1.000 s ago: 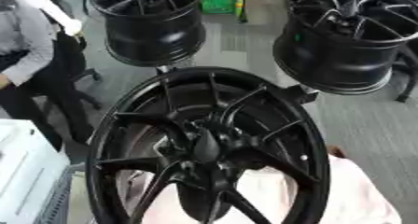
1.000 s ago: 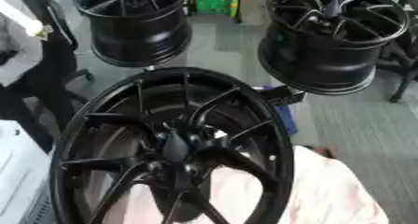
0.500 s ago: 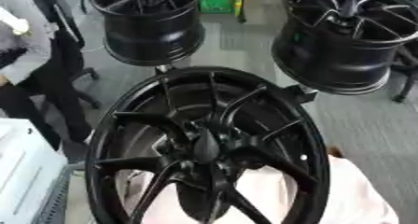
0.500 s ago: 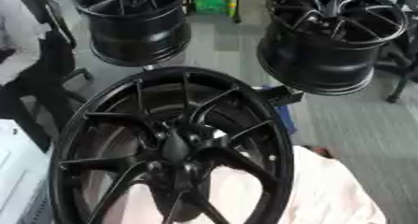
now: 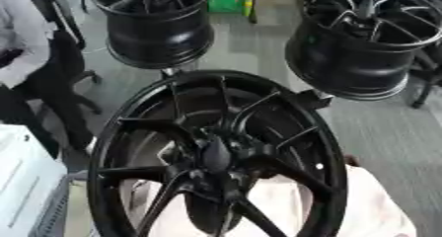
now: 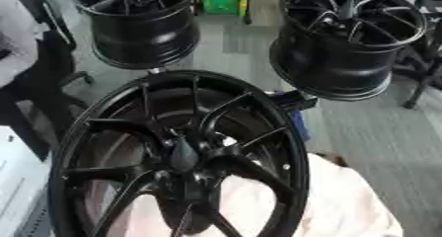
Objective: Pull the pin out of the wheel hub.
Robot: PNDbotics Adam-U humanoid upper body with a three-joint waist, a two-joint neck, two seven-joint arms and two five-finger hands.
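The wheel hub (image 5: 216, 157) filled the lower centre of the frame on a pale cloth (image 6: 345, 206); we saw neither hand, so finger state was unknowable, and pulling the pin looked unstarted.

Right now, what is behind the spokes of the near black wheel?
Through the near wheel's spokes a pale pink cloth shows at the lower right, and a white box sits beside the rim at left. The dark hub hides the centre; no pin or robot hand is visible.
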